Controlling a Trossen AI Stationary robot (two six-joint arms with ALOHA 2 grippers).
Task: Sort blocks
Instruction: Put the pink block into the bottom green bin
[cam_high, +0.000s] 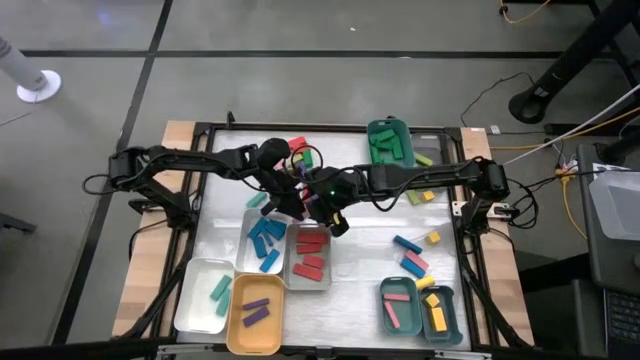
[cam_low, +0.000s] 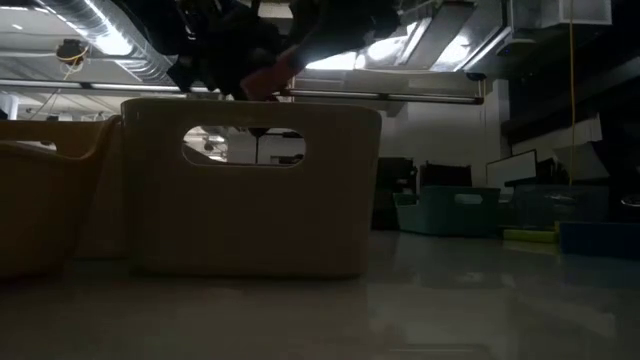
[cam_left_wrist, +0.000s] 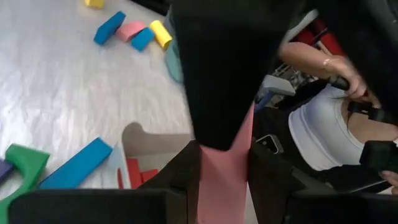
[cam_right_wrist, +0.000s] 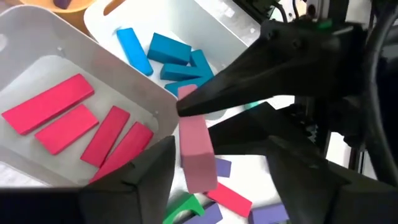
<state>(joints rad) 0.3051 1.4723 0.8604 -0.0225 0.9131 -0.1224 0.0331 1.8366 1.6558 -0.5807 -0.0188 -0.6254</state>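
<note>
Pink bar block, apparently smooth-faced, pinched by left tool.

Both grippers are met over the table centre, behind two adjoining trays filled with blocks. Further trays are set along the front edge, one at the rear; loose blocks are scattered right of centre.

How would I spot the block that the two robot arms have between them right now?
Find the grey tray of red blocks in the middle of the table. Just above it the left gripper and right gripper meet. The pink block is held at a slant there, pinched near its lower end by the left gripper; it is the only block off the table and paler than the red ones below.
</note>
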